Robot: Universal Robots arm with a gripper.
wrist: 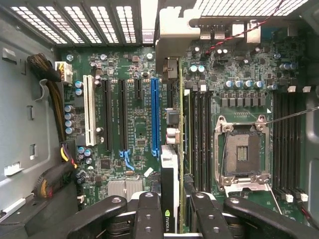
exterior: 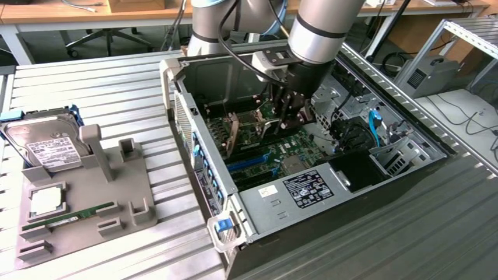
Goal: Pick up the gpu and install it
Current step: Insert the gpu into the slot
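My gripper [wrist: 174, 219] is shut on the gpu [wrist: 170, 174], a slim dark card seen edge-on, with a green logo and a silver bracket [wrist: 174, 35] at its far end. The card hangs over the motherboard [wrist: 134, 134], between the long blue slot [wrist: 155, 114] and the memory slots [wrist: 199, 134], roughly parallel to them. Whether its edge touches a slot I cannot tell. In the exterior view the gripper [exterior: 290, 111] reaches down into the open computer case [exterior: 311, 192] with the gpu [exterior: 294, 123] below it.
An open CPU socket [wrist: 241, 154] sits beside the memory slots. Cable bundles [wrist: 50, 79] run along the case wall. Outside the case, a grey fixture [exterior: 86, 198] holds a hard drive [exterior: 48, 146], a processor [exterior: 46, 200] and a green memory stick [exterior: 66, 217].
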